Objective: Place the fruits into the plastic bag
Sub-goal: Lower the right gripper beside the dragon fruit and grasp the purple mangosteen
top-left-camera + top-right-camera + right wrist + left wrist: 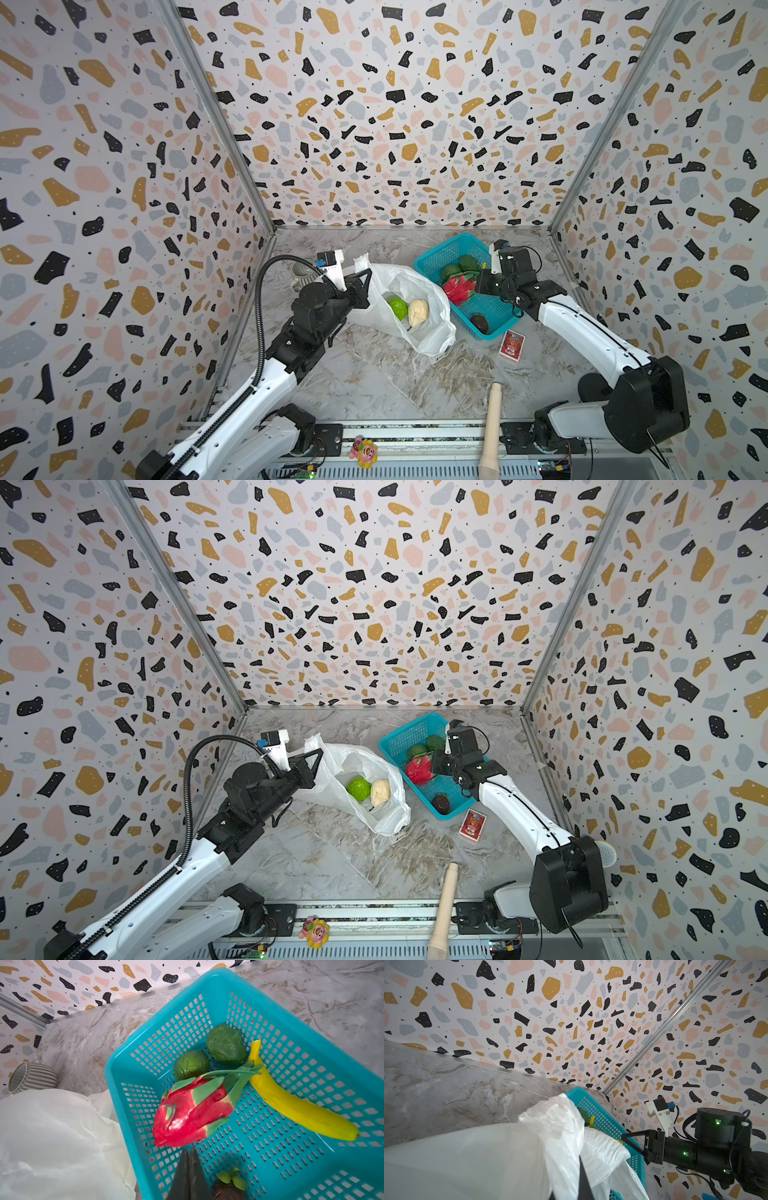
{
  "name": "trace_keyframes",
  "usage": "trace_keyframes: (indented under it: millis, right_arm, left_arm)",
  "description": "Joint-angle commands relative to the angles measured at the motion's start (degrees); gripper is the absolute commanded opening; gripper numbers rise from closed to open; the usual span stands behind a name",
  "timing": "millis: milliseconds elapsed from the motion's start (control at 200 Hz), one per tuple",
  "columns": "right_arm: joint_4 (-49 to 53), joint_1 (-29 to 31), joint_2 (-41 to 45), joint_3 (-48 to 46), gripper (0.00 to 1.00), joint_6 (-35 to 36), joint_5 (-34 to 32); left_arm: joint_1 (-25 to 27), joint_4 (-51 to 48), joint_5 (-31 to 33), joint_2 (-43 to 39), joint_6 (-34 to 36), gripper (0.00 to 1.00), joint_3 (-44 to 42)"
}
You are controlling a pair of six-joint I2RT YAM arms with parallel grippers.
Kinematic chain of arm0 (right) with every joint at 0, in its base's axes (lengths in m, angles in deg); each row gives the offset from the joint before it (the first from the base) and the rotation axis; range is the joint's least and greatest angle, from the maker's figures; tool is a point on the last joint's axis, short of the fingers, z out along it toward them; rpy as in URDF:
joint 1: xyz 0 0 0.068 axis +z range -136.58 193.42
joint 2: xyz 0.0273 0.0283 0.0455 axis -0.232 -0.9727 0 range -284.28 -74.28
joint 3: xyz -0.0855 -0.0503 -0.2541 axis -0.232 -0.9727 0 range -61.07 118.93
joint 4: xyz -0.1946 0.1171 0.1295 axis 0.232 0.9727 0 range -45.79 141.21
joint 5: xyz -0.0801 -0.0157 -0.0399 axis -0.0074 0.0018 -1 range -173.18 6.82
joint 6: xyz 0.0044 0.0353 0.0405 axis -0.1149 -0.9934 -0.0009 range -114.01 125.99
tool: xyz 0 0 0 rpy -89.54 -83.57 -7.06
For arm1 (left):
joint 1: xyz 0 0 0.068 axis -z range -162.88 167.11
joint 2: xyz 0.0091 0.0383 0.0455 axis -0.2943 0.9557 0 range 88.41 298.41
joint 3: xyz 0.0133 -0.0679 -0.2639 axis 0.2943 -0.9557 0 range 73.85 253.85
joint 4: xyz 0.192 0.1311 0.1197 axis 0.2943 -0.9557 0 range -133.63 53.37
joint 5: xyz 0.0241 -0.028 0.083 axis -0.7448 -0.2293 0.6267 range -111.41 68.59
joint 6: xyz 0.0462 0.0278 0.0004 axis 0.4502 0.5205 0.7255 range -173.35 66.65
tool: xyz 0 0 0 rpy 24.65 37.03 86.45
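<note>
At the rim of the bag point(424, 332), the left gripper point(365, 289) pinches the plastic, probably to hold its mouth open toward the basket point(440, 249). The right gripper point(189, 1153) is clenched on nothing, tips just beside the dragon fruit point(191, 1113) lying in the basket.

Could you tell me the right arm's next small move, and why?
Probably reopen the right gripper and ease it around the dragon fruit: its jaws are shut, empty, just short of that fruit in the basket, while the left gripper holds the plastic bag.
</note>
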Motion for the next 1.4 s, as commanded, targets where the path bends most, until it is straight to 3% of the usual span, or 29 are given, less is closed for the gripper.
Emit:
trace_keyframes:
  millis: [0,145,175,325,386,446,651,1182,1297,1397]
  right_arm:
    - [4.2,0.1,-0.5,2.3,0.00,-1.3,-3.1]
    - [7.0,0.2,-2.2,-0.3,0.06,-3.4,-7.1]
    - [7.4,0.2,-2.7,-0.9,0.12,-3.6,-7.3]
    - [9.9,0.9,-6.0,-1.4,0.62,-4.5,-8.2]
    - [11.2,1.6,-7.6,-1.1,0.72,-4.3,-9.4]
    - [12.7,2.3,-9.6,-0.5,0.74,-3.7,-10.6]
    - [13.7,3.5,-14.8,-0.9,0.75,-2.6,-12.1]
    - [15.1,3.6,-20.0,0.0,0.74,1.3,-5.5]
    - [14.7,3.6,-21.0,-0.4,0.63,1.7,-4.4]
    - [13.9,3.6,-20.9,-0.6,0.36,1.6,-2.6]
  left_arm:
    - [0.3,2.5,-0.1,0.1,0.6,0.00,1.5]
    - [0.3,2.5,-0.2,0.3,0.6,0.00,1.7]
    - [0.3,2.6,-0.2,0.3,0.6,0.00,1.6]
    - [0.2,3.1,-0.1,0.3,0.6,0.00,1.2]
    - [0.3,3.2,-0.2,0.4,0.5,0.00,1.1]
    - [0.3,3.7,-0.4,0.6,0.5,0.00,0.9]
    - [0.3,4.6,-1.0,1.1,-0.1,0.00,0.8]
    - [0.3,4.4,-0.6,1.4,1.0,0.00,0.9]
    - [0.3,4.4,-0.7,1.7,1.2,0.00,0.9]
    - [0.3,4.5,-0.7,1.7,1.2,0.00,0.9]
